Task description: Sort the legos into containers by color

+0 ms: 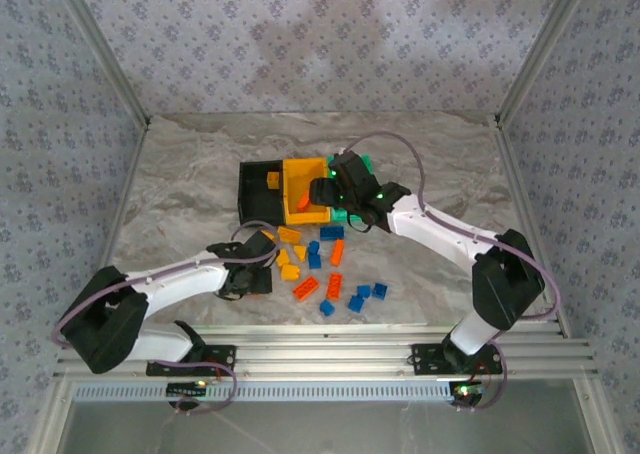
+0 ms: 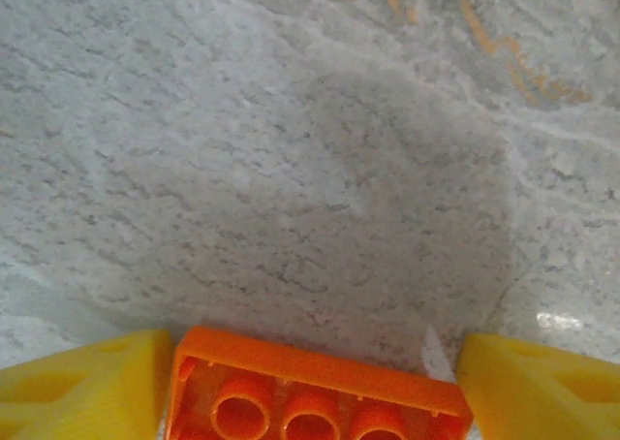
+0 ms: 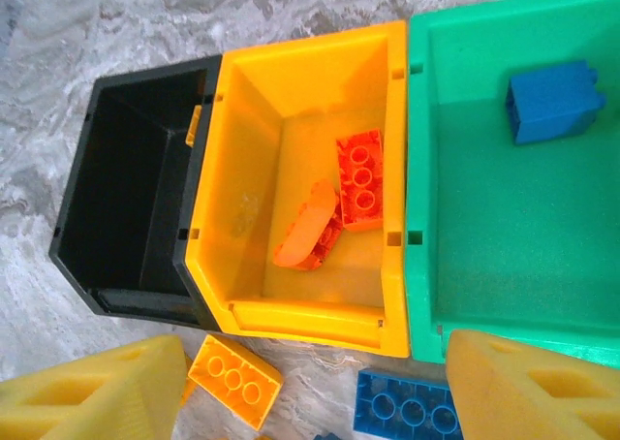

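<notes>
1. Yellow bin [image 3: 291, 72]: the middle of the joined row, with the black bin [image 3: 126, 188] on one side and the green bin [image 3: 484, 217] on the other. Two orange bricks [image 3: 358, 178] lie inside it, and a blue brick [image 3: 552, 101] lies in the green bin.
2. Right fingers [image 3: 528, 382]: spread wide and empty, hovering above the yellow bin's near rim.
3. Loose bricks [image 1: 335, 284]: blue, orange and yellow, scattered on the counter [image 1: 180, 174] on the near side of the yellow bin.
4. Left fingers [image 2: 82, 387]: down at the counter on the near side of the yellow bin, toward the black bin's end. They are set either side of an orange brick [image 2: 310, 396]. One finger meets it and a sliver of counter shows beside the other, so the brick is not clamped.
5. Step in hand, as judged: grasping this brick for the yellow bin. Close evenly so the brick does not twist, and lift straight up before travelling. Release low inside the yellow bin, once the right arm leaves room above it.
</notes>
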